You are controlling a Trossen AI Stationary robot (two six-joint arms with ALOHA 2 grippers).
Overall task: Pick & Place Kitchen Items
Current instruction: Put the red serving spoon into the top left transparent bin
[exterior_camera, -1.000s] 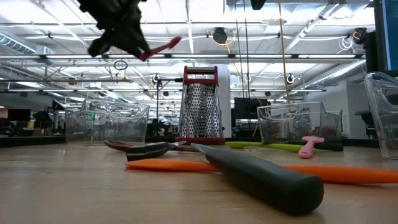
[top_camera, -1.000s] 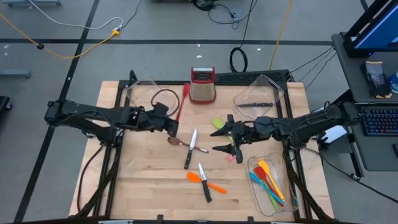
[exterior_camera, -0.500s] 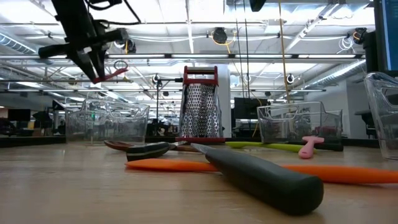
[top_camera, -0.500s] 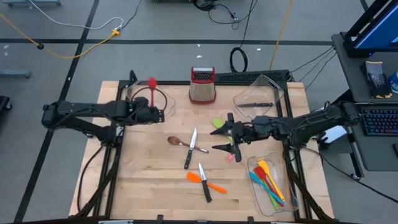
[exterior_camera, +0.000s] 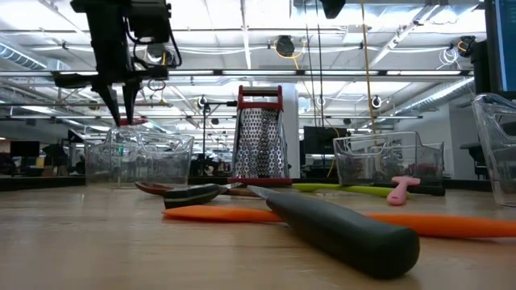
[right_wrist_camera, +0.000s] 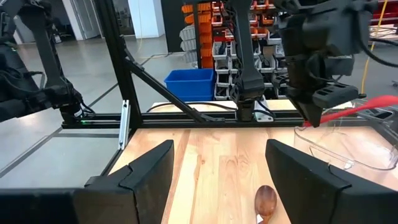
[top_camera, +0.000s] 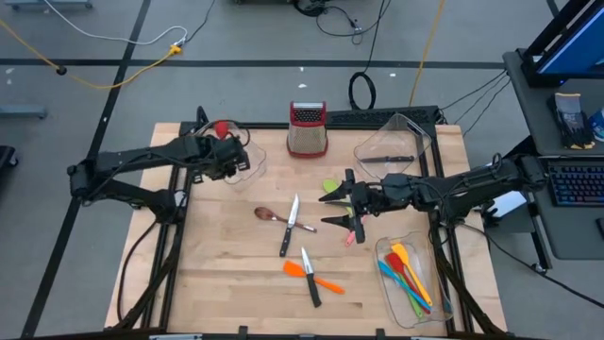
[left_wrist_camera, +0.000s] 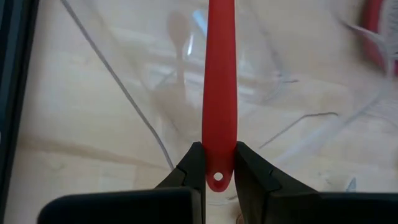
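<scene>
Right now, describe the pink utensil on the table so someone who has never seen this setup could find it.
Start at the steel box grater with the red top at the table's back edge, then come toward the table's middle right, to the open right hand. The pink utensil lies on the bare wood just in front of that hand. It is the only pink piece; the green utensil lies behind the hand.

The table [top_camera: 226,274] is of light wood and stands on a grey floor [top_camera: 85,113] with dark lines and loose cables [top_camera: 113,38]. At the right side there is a desk [top_camera: 566,198] with a keyboard [top_camera: 578,184]. Behind the table, the room is large, with long ceiling lights [exterior_camera: 322,32]; beyond the table's left side are shelves of orange bins [right_wrist_camera: 199,18] and a blue box [right_wrist_camera: 189,84].
</scene>
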